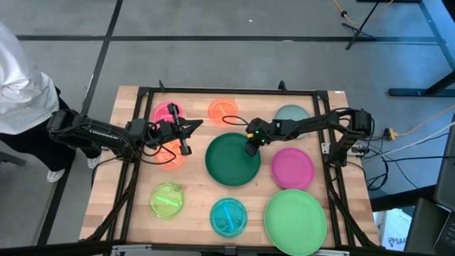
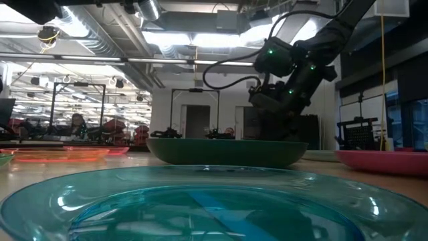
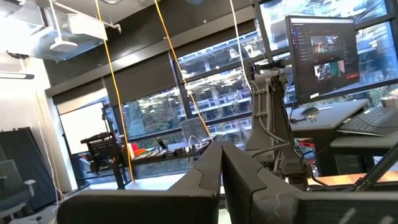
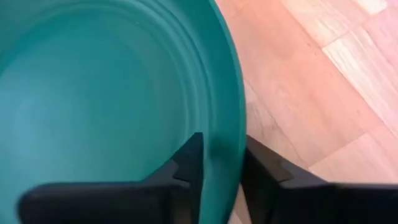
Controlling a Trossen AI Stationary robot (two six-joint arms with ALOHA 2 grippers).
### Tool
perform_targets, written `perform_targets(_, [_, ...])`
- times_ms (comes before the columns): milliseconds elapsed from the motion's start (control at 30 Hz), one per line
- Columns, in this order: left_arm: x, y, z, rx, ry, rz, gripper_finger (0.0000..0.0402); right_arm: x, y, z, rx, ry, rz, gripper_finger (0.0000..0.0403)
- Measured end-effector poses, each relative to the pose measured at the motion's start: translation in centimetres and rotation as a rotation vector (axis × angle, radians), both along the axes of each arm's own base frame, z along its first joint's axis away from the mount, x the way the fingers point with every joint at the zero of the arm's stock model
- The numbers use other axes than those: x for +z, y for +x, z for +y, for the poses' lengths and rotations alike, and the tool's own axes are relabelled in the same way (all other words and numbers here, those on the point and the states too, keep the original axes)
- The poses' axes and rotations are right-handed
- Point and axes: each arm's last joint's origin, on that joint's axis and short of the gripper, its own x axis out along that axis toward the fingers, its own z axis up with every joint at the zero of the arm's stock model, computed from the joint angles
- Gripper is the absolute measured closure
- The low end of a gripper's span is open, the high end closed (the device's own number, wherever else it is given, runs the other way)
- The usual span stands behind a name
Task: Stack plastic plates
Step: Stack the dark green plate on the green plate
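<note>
The dark green plate [image 1: 233,159] lies at the table's middle, its underside on the wood; it also shows in the low view [image 2: 224,151]. My right gripper [image 1: 251,148] stands at its far right rim, closing on it. My left gripper [image 1: 185,145] hovers shut and empty above a translucent orange plate [image 1: 170,153]. In the left wrist view my left gripper [image 3: 221,180] faces the room. The other plates lie singly on the wood: pink [image 1: 168,112], orange [image 1: 223,109], grey-blue [image 1: 291,114], magenta [image 1: 292,167], light green [image 1: 296,217], yellow-green [image 1: 166,200], cyan [image 1: 228,217]. My right gripper is closing on the dark green plate's rim [image 4: 225,149] at its far right side, one finger [image 4: 186,168] inside the bowl and one [image 4: 264,174] outside. The fingers come from above, slanting down, and lie across the rim. The plate sits level on the table [image 2: 294,152].
A black frame [image 1: 213,91] runs along the table's far and side edges. A person in white [image 1: 18,78] stands beyond the table's left edge. Bare wood [image 1: 199,192] lies between the dark green plate and the near row of plates.
</note>
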Motion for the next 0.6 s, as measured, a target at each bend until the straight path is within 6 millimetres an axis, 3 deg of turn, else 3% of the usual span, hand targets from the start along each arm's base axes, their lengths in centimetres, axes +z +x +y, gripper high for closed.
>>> perform_targets(233, [0.0,0.0,0.0,0.0,0.0,0.0,0.0395,0.0,-0.3,-1.1,-0.005,-0.018,0.008,0.0395])
perform_targets(433, [0.0,0.0,-0.1,-0.003,0.0,-0.004,0.0395,0.3,-0.7,-2.4,0.017,-0.009,0.001,0.0398])
perform_targets(600, [0.0,0.0,-0.1,-0.005,0.001,-0.001,0.0395,2.5,-1.4,-2.8,0.039,-0.004,-0.068,0.04])
